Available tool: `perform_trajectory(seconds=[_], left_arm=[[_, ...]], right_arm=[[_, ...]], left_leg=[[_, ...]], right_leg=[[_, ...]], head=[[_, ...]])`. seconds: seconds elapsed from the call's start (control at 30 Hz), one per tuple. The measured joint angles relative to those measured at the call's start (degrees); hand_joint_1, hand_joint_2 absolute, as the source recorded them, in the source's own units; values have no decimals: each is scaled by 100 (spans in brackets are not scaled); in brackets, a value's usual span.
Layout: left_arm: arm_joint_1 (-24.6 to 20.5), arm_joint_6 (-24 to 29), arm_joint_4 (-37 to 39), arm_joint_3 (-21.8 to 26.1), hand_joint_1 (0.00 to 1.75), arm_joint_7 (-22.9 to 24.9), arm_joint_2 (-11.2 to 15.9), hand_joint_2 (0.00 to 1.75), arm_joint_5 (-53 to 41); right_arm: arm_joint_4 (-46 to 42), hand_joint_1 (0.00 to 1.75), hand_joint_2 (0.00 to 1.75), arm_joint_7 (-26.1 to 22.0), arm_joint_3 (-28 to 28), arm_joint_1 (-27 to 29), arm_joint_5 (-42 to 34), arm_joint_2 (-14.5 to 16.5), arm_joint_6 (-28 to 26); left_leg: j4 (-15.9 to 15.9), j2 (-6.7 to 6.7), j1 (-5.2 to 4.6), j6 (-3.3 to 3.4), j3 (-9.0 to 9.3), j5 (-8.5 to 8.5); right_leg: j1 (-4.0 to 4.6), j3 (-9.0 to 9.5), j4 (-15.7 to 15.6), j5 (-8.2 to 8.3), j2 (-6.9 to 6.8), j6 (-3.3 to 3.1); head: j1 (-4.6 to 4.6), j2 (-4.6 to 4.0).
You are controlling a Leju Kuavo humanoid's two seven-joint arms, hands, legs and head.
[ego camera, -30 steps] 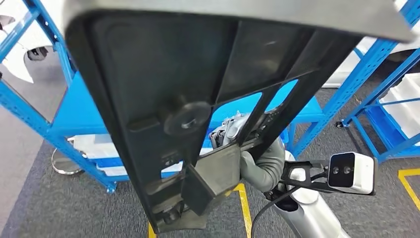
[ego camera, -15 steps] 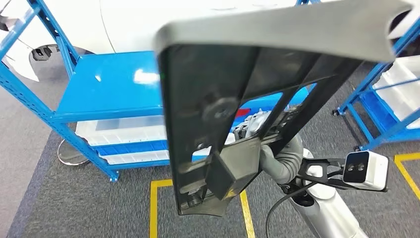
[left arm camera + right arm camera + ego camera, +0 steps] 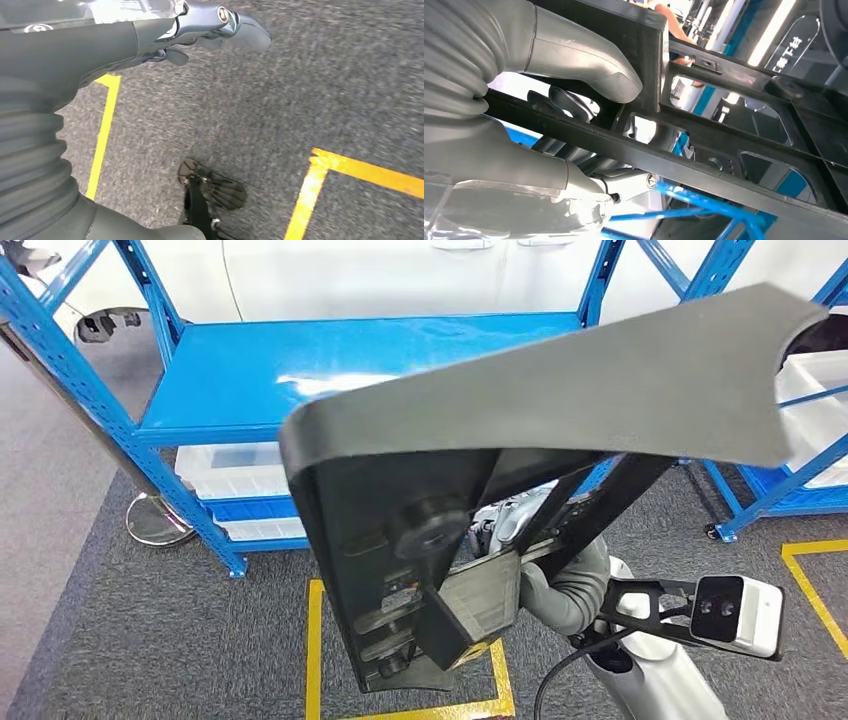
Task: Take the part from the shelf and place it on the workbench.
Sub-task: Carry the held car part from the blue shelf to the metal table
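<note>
The blue shelf (image 3: 340, 370) now shows fuller as the right hand (image 3: 520, 540) keeps gripping the black part (image 3: 420, 540), tipped flatter.

1. We saw a black part (image 3: 400, 540) with a matt grey top face, gripped by our grey right hand (image 3: 555, 585).
2. We saw a bright blue shelf (image 3: 250, 375) holding white bins (image 3: 235, 475).
3. We stood on a speckled dark grey carpet (image 3: 150, 640) marked with yellow lines (image 3: 314, 650).
4. Our left hand (image 3: 215, 22) was grey with shiny metal fingers, above the same grey carpet and yellow lines.
5. Our right arm (image 3: 660, 685) was silver, with a white camera (image 3: 735, 612) on a black bracket.
</note>
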Motion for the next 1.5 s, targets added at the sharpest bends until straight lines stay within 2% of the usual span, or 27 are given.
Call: perform_trajectory(seconds=[0.03,0.07,0.1,0.13,0.23,0.3,0.37,0.43,0.53,0.6,0.63,0.67,0.73,0.8,0.83,0.9,0.93,1.0,1.07,1.13,1.2,1.27,1.3,1.33,1.4,1.43,1.5], left_arm=[[-1,1,0,10,0,24,-1,175,10],[-1,2,0,24,0,48,-2,175,22],[0,-1,0,40,0,66,-3,175,35],[2,-7,0,60,0,72,-4,175,48],[8,-33,0,130,0,53,-11,175,92],[9,-38,0,168,0,49,-16,175,115],[-1,-38,0,191,0,47,-20,175,119],[-7,-42,0,215,0,50,-21,175,120],[8,-47,0,260,0,89,-20,175,121],[13,-34,0,279,0,143,-16,175,111],[12,-28,0,282,0,167,-12,175,102],[11,-27,0,284,0,186,-5,175,90],[9,-29,0,287,0,202,24,175,67],[6,-22,0,294,0,214,52,175,45],[-6,-7,0,297,0,227,63,175,31],[-37,32,0,300,0,262,71,175,-6],[-46,16,0,301,0,275,70,175,-33],[-38,-108,0,301,0,273,62,175,-81],[-23,-231,0,301,0,263,62,175,-112],[-21,-266,0,301,0,261,62,175,-121],[-32,-274,0,299,0,259,62,175,-123],[-42,-275,0,298,0,242,62,175,-145],[-46,-266,0,297,0,227,62,175,-166],[-47,-254,0,294,0,209,62,175,-194],[-49,-233,0,281,0,171,61,175,-255],[-47,-237,0,273,0,153,60,175,-288],[-36,-256,0,255,0,137,54,175,-361]], right_arm=[[1,175,175,8,-12,19,1,16,40],[1,175,175,18,-24,48,1,34,82],[2,175,175,25,-38,87,11,55,121],[2,175,175,25,-52,131,41,75,148],[-4,175,175,-14,-90,241,185,134,188],[-18,175,175,-40,-114,283,232,171,201],[-28,175,175,-52,-133,315,242,194,215],[-31,175,175,-53,-141,333,255,221,235],[-32,175,175,-48,-145,365,363,291,235],[-30,175,175,-50,-145,411,470,311,191],[-30,175,175,-59,-148,439,514,314,154],[-30,175,175,-71,-152,469,562,314,105],[-37,175,175,-101,-168,537,676,314,7],[-64,175,175,-118,-194,627,799,315,-55],[-91,175,175,-122,-220,681,852,315,-64],[-166,175,175,-126,-299,790,922,314,-45],[-209,175,175,-128,-351,833,938,313,-25],[-280,175,175,-132,-456,898,931,312,27],[-320,175,175,-133,-541,958,918,311,61],[-335,175,175,-132,-591,1022,916,309,63],[-359,175,175,-132,-630,1056,917,307,66],[-411,175,175,-132,-670,1068,953,310,95],[-445,175,175,-132,-686,1076,994,314,123],[-486,175,175,-132,-698,1096,1049,323,151],[-599,175,175,-132,-709,1173,1168,364,171],[-668,175,175,-132,-710,1205,1214,390,157],[-788,175,175,-132,-711,1210,1241,435,103]], left_leg=[[7,24,-1,8,-63,53],[16,45,-2,6,-128,100],[29,72,-2,0,-189,141],[44,101,-1,-10,-244,173],[92,203,-7,-56,-337,223],[102,281,-15,-108,-348,250],[88,359,-22,-171,-347,276],[214,288,-13,-228,-404,149],[1185,26,5,-270,-781,-453],[1748,-17,6,-283,-980,-634],[1723,-22,6,-279,-934,-552],[1467,-39,7,-268,-780,-378],[658,-211,14,-229,-327,-56],[193,-386,18,-206,-88,22],[154,-401,14,-200,-73,3],[101,-292,33,-158,-95,30],[84,-229,48,-127,-102,51],[63,-90,64,-78,-125,83],[78,39,57,-67,-163,90],[96,181,54,-68,-187,91],[111,306,54,-81,-188,86],[123,397,33,-124,-179,77],[126,438,20,-156,-175,74],[125,478,8,-191,-170,74],[135,556,9,-263,-160,54],[188,510,19,-297,-171,0],[616,257,39,-339,-333,-296]], right_leg=[[-15,-115,391,-240,3,26],[-30,-193,729,-363,3,48],[-44,-193,910,-364,3,63],[-56,-81,867,-271,-1,68],[-38,717,-268,10,-156,10],[22,971,-727,14,-256,-76],[41,954,-775,53,-198,-159],[11,942,-845,121,-116,-241],[3,889,-880,205,5,-322],[18,842,-854,230,109,-328],[23,823,-832,236,166,-326],[26,808,-805,238,226,-321],[27,770,-745,233,338,-296],[25,710,-704,252,439,-239],[22,680,-698,275,489,-201],[30,637,-678,293,537,-131],[34,590,-600,233,472,-103],[25,354,-93,-88,235,-51],[-6,2,696,-462,100,-1],[-35,-97,1003,-522,64,28],[-51,265,417,-213,-19,25],[-16,704,-385,31,-256,-34],[7,808,-599,74,-334,-71],[31,828,-671,65,-363,-110],[26,802,-683,99,-246,-181],[15,801,-699,117,-194,-219],[-8,800,-729,158,-83,-293]], head=[[11,0],[13,0],[13,0],[15,0],[12,0],[18,0],[31,0],[32,0],[27,0],[27,0],[27,0],[27,0],[30,0],[23,0],[21,0],[10,0],[22,0],[52,0],[75,0],[77,0],[77,0],[74,0],[73,0],[69,0],[69,1],[63,1],[46,1]])
